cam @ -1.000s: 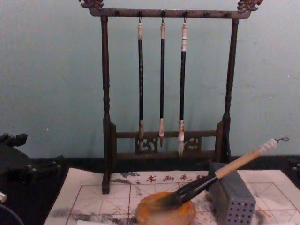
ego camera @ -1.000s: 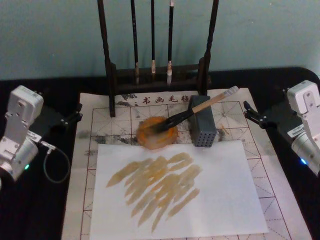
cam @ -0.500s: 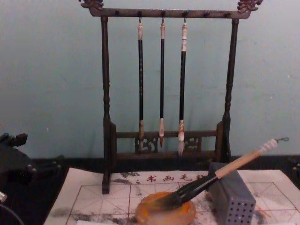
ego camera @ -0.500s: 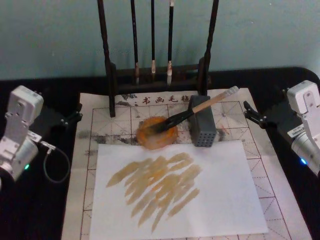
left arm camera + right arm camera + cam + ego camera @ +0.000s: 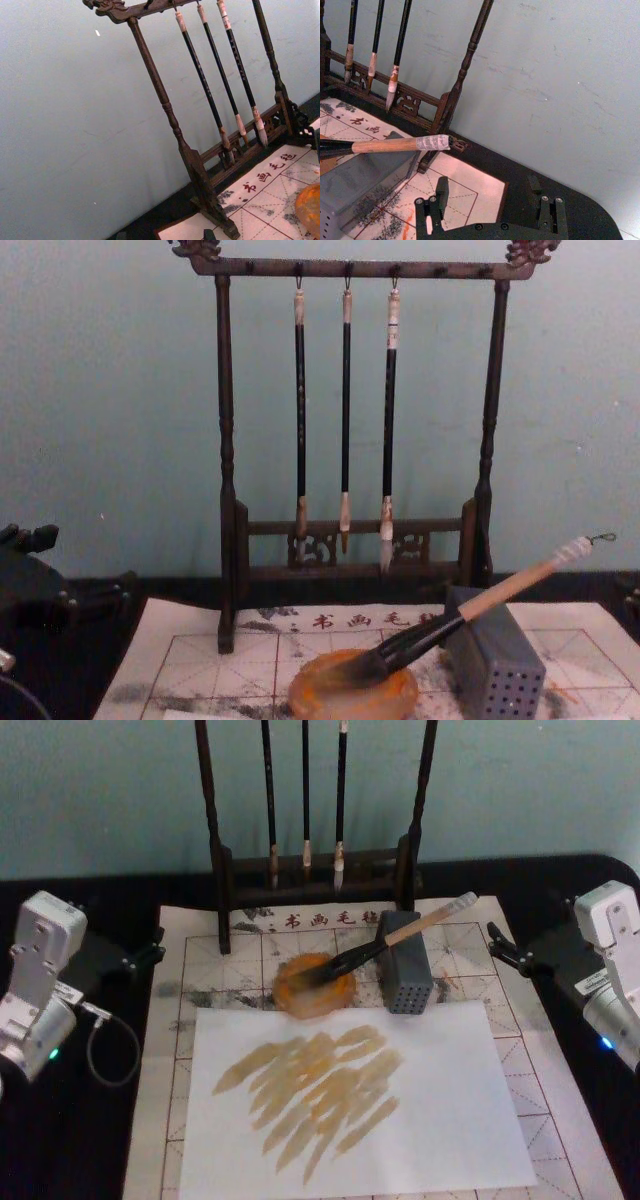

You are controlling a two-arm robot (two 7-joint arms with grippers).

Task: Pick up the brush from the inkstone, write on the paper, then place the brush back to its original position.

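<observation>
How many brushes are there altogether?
4. The left thin brush, middle thin brush and right thin brush hang on the wooden rack. The large brush lies bristles in the inkstone, handle propped on the grey perforated box.

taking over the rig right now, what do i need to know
Left gripper: parked at the left side, holding nothing.
Right gripper: parked at the right side, open and empty.
Brush: bristles in the inkstone, handle propped on the grey box.
White sheet on the gridded paper carries tan strokes.
Either writing is done and the brush is back, or nothing has begun; these views cannot settle which.
</observation>
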